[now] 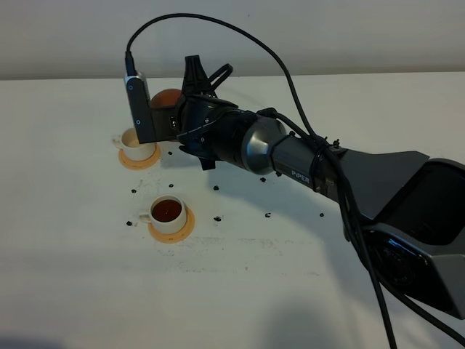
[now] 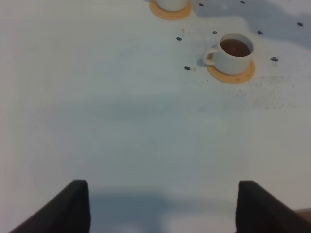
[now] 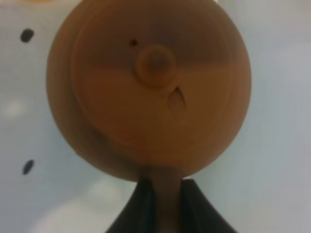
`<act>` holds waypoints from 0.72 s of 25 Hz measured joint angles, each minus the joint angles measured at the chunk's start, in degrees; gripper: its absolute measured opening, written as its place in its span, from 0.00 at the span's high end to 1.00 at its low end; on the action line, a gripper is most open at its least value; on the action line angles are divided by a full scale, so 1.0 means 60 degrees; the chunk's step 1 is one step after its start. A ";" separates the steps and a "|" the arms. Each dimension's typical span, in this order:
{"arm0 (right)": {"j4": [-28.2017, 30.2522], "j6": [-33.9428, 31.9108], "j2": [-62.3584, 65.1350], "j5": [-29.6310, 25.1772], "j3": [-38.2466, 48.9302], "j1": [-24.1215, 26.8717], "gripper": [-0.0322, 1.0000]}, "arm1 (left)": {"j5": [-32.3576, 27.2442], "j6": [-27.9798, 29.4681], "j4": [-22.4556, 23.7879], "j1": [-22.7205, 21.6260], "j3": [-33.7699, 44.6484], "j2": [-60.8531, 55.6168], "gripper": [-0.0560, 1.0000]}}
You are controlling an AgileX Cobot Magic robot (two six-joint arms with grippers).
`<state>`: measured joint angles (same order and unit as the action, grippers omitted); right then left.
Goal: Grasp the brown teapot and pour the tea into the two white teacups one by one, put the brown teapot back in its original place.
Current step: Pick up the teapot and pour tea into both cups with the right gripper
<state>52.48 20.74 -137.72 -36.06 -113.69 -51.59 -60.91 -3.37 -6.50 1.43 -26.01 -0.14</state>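
My right gripper (image 3: 163,187) is shut on the loop handle of the brown teapot (image 3: 148,90), whose knobbed lid faces the wrist camera. In the high view the teapot (image 1: 166,97) is held off the table just behind the far white teacup (image 1: 136,145); its spout is hidden. The near teacup (image 1: 168,212) holds dark tea and also shows in the left wrist view (image 2: 234,52). I cannot tell what the far cup holds. My left gripper (image 2: 163,208) is open and empty over bare table. The cream saucer is not in view.
Each cup stands on an orange-tan coaster (image 1: 173,231), (image 1: 139,161). Several small dark specks (image 1: 216,189) lie scattered on the white table (image 1: 240,291) around the cups. The right arm (image 1: 305,163) stretches across the table from the right.
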 joint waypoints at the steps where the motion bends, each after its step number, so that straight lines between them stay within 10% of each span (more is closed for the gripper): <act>1: 0.0046 0.0013 0.0000 0.0000 0.0000 0.0000 0.87 | 0.0000 0.0000 0.0000 0.0000 0.0000 0.0000 0.38; 18: 0.0687 0.0574 0.0000 0.0169 0.0000 0.0000 0.87 | 0.0000 0.0000 0.0000 0.0000 0.0000 0.0000 0.38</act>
<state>56.60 24.19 -137.72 -35.04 -113.69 -51.59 -60.91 -3.37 -6.50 1.43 -26.01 -0.14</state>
